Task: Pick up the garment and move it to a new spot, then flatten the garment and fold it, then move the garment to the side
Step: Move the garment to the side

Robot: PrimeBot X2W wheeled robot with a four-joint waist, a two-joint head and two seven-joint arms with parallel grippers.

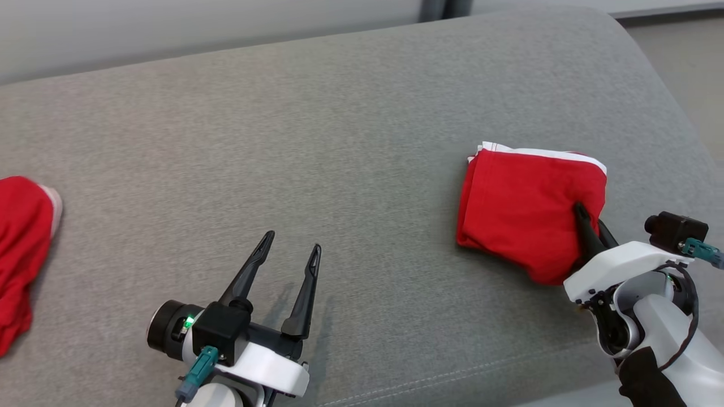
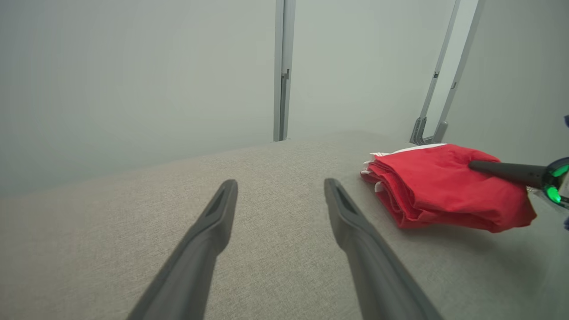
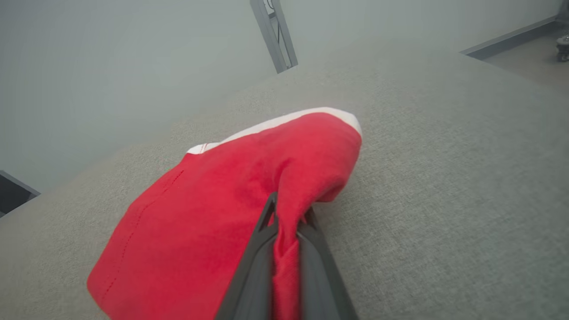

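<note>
The garment (image 1: pixel 526 212) is a folded red cloth with a white edge, lying at the right of the grey cushion (image 1: pixel 350 141). My right gripper (image 1: pixel 588 217) is shut on the garment's near right corner; the right wrist view shows the red fabric (image 3: pixel 213 213) pinched between the two dark fingers (image 3: pixel 258 249). The left wrist view has the folded garment (image 2: pixel 440 186) at its right, partly lifted off the cushion. My left gripper (image 1: pixel 292 243) stands open over bare cushion at the lower left, well apart from the garment, with nothing between its fingers (image 2: pixel 209 231).
A second red cloth (image 1: pixel 22 249) lies at the cushion's far left edge. The cushion's rounded right end (image 1: pixel 673 96) drops to the floor (image 1: pixel 690 62). A pale wall with metal frame posts (image 2: pixel 282 71) stands behind the cushion.
</note>
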